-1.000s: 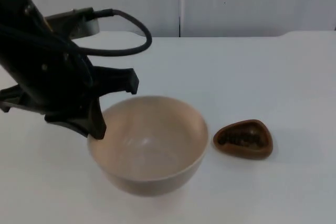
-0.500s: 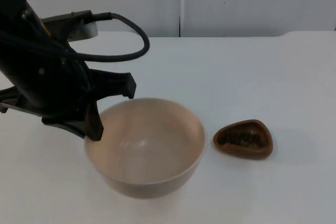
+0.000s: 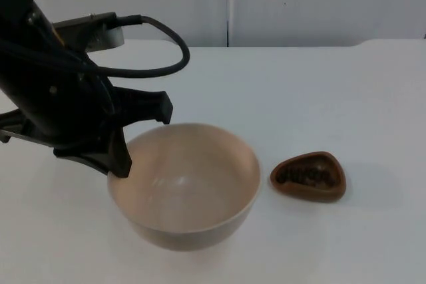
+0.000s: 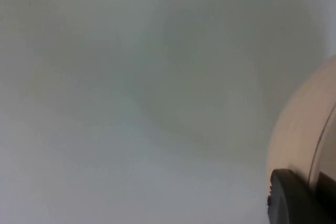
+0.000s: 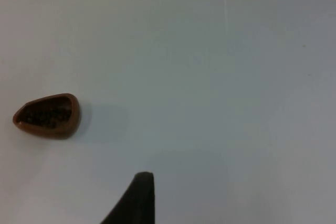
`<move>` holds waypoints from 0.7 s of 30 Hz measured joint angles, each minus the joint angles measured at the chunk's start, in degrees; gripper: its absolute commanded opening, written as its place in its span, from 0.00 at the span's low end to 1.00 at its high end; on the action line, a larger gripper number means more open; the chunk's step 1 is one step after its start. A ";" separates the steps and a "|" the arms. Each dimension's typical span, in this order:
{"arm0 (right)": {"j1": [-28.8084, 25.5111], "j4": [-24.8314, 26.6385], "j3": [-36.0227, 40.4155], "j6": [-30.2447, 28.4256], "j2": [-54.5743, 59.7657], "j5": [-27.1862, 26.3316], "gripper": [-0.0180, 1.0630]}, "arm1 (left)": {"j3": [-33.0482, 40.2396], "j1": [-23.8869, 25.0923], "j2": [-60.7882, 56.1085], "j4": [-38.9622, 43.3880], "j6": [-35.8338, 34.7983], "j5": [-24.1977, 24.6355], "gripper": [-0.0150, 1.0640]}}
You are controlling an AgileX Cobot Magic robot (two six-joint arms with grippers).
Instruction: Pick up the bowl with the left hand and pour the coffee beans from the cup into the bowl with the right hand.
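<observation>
Your left claw point(image 3: 123, 154) is clamped on the near-left rim of the beige bowl point(image 3: 190, 187), one finger inside and one outside the wall; the bowl sits toward the front of the white counter point(image 3: 319, 91); just to its right lies the small brown cup point(image 3: 308, 176), dark coffee beans point(image 3: 305, 175) showing inside; your right claw point(image 5: 137, 203) waits well back from the cup point(image 5: 47, 115); you cannot tell its grip.
</observation>
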 measured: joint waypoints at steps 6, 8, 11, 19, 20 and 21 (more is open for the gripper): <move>0.00 0.60 -4.28 1.03 5.07 1.00 0.99 | 0.00 0.00 0.00 0.00 0.80 0.00 0.01; 0.00 0.94 -7.13 1.14 9.71 1.12 0.99 | 0.00 0.00 0.00 0.00 0.90 0.00 0.01; 0.00 1.01 -11.84 1.14 17.41 1.12 0.99 | 0.00 0.00 0.00 -0.43 0.93 -0.12 0.01; 0.00 1.01 -22.08 1.25 32.16 0.66 0.99 | 0.00 0.00 0.00 -0.43 0.93 -0.12 0.01; 0.00 1.18 -23.57 1.25 33.95 0.66 0.99 | 0.00 0.00 0.00 -0.43 0.93 -0.12 0.01; 0.00 1.41 -25.32 1.25 35.92 0.66 0.99 | 0.00 0.00 0.00 -0.43 0.93 -0.12 0.01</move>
